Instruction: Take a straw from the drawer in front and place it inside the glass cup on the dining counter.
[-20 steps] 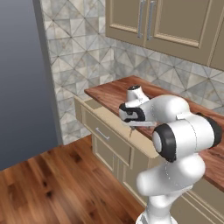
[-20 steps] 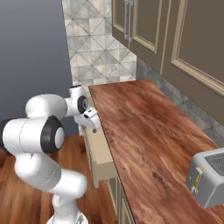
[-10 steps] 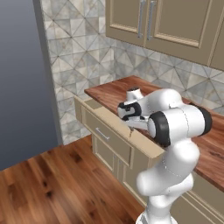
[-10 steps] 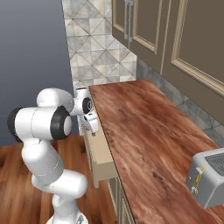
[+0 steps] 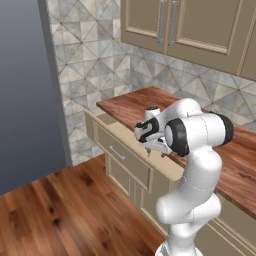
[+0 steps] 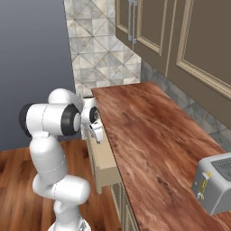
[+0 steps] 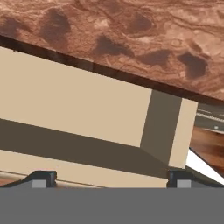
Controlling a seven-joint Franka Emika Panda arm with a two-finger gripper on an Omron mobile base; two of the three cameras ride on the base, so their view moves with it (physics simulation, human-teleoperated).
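Drawer [image 5: 131, 150] pulled out under the wood counter [image 6: 149, 144], tan inside on show in hand view [image 7: 74, 105]; we can't make out any straw in it. Gripper [image 5: 150, 141] hangs over the open drawer near its front wall, jaws spread wide, nothing btwn them; tips [image 7: 41, 177] sit at the view's bottom. Silver handle [image 5: 117, 153] on drawer front. Toaster [image 6: 216, 182] at counter's far right end. Beige wall cabinets [image 5: 185, 25] above.

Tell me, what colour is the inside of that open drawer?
Light tan inside the drawer, clearest in the hand view.
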